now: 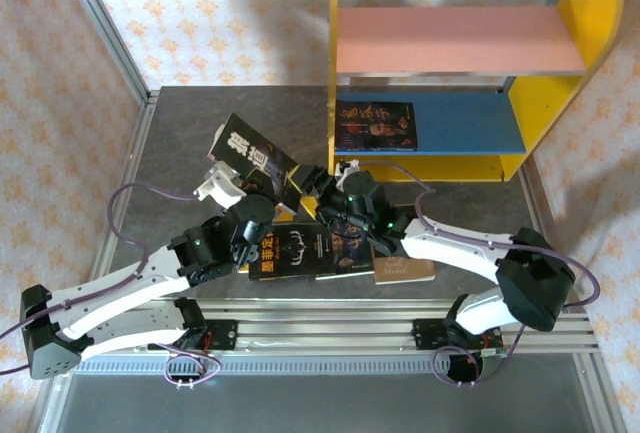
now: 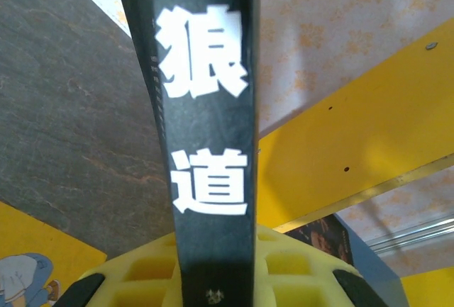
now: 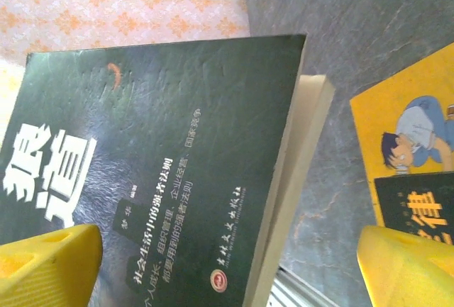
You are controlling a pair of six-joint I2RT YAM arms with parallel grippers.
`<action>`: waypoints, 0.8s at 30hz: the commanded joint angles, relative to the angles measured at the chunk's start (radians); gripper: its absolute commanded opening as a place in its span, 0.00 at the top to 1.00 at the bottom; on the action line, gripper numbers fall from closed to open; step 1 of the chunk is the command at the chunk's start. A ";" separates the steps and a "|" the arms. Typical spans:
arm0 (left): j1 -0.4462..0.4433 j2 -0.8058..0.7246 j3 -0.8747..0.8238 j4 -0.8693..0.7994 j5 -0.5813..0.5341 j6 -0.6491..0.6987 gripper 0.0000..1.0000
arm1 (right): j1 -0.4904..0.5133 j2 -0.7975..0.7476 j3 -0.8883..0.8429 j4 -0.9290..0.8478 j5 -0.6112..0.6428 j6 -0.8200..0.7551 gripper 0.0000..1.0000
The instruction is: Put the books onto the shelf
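Left wrist, black book [image 2: 209,144] upright, spine facing

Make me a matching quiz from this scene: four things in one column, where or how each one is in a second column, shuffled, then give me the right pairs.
Things:
1. black book with white letters
2. dark red book
3. yellow book
4. right gripper

Places or states:
A. flat on the table
B. open, holding nothing
C. clamped in the left gripper
D. lying on the blue board

Pairs: 1-C, 2-D, 3-A, 4-B.
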 commanded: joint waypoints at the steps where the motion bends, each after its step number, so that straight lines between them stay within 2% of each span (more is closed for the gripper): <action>1: 0.000 -0.030 -0.011 0.135 -0.086 0.014 1.00 | 0.014 0.020 0.044 0.079 0.037 0.072 0.08; 6: -0.002 -0.034 -0.027 0.180 -0.076 0.017 1.00 | 0.025 0.027 0.045 0.083 0.060 0.119 0.10; 11: -0.001 -0.037 -0.045 0.202 -0.057 -0.007 1.00 | 0.027 0.022 0.037 0.087 0.076 0.126 0.18; 24: -0.001 -0.015 -0.039 0.188 -0.038 -0.048 1.00 | 0.026 -0.019 0.032 0.038 0.107 0.093 0.60</action>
